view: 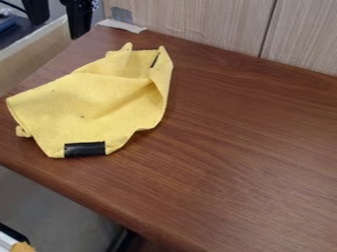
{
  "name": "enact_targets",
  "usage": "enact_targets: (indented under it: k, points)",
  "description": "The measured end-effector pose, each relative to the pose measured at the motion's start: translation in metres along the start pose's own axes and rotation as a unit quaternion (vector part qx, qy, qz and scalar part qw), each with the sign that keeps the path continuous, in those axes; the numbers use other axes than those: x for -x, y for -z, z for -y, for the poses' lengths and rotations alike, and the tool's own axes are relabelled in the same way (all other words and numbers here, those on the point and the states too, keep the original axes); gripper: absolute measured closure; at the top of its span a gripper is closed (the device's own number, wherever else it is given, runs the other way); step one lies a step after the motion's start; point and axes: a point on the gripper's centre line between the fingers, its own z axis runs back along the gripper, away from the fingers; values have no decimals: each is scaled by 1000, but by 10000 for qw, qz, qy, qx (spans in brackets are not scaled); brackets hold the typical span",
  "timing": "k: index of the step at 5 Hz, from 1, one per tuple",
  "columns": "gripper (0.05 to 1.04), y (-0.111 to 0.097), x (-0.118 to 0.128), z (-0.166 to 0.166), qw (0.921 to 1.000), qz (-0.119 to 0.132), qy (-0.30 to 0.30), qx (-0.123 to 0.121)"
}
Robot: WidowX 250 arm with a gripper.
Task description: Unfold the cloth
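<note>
The tool [58, 29] is black, with two long, blocky fingers [79, 18] narrowing downward.

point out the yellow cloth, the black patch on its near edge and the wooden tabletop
yellow cloth [99, 98]: camera view, on its broad middle
black patch [85, 149]: camera view, on the patch's middle
wooden tabletop [243, 162]: camera view, on bare wood right of the cloth in the picture
</note>
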Motion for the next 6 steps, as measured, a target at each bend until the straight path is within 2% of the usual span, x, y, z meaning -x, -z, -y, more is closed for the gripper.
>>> enact_targets:
  k: [1,2,3,4,5,6]
  points:
    - [82,10,2,2,9999,-161,-3,39]
    - [83,15,22,24,9992,-198,84,-340]
    - [83,2,33,35,9985,28,267,-485]
    - [83,1,46,59,9966,238,729,-287]
    - [83,16,54,77,9924,205,1214,-18]
    - [83,36,45,95,9813,220,1892,282]
